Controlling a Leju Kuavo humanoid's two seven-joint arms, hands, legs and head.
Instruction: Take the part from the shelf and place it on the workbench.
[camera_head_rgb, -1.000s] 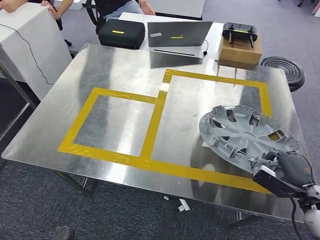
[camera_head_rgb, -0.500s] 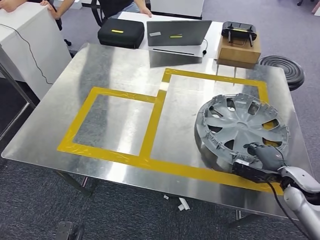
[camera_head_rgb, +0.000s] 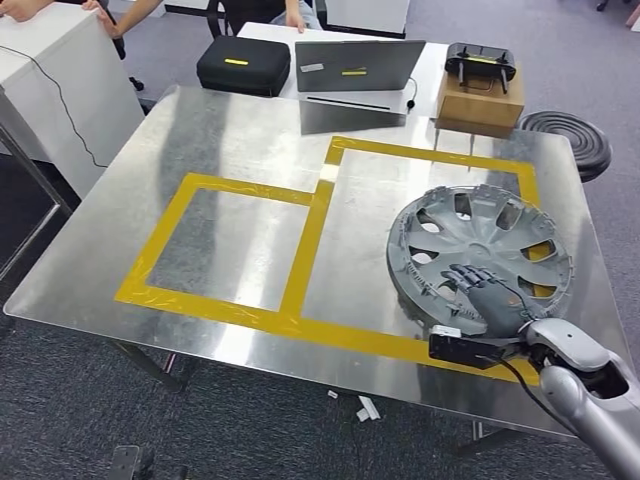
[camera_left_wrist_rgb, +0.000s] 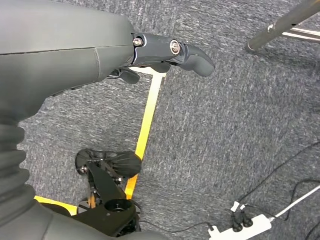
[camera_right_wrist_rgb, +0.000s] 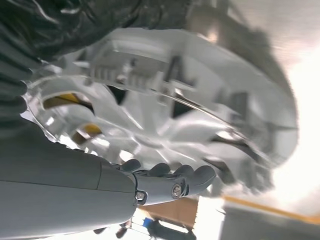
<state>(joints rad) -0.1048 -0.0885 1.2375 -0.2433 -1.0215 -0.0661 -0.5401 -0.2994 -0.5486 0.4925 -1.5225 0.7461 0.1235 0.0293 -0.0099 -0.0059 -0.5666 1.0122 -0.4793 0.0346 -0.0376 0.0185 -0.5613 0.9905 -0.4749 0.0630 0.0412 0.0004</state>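
Beyond the hand, at the far side: a black zipped case (camera_head_rgb: 243, 65), a grey laptop (camera_head_rgb: 356, 66) beside it, a cardboard box (camera_head_rgb: 478, 104) bearing a black controller (camera_head_rgb: 479, 63). Further right, a black ribbed disc (camera_head_rgb: 567, 140) on grey carpet (camera_head_rgb: 226, 420).

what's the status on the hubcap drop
Right robot hand flat on hubcap, fingers spread. Hubcap on workbench, in right taped box. Left robot hand hanging, empty. Nothing in the way.

No text, brand, number or sign can be read. Small yellow labels are seen on the black case (camera_head_rgb: 243, 64) and the laptop (camera_head_rgb: 357, 66), far beyond the right hand (camera_head_rgb: 483, 297), but they are illegible.
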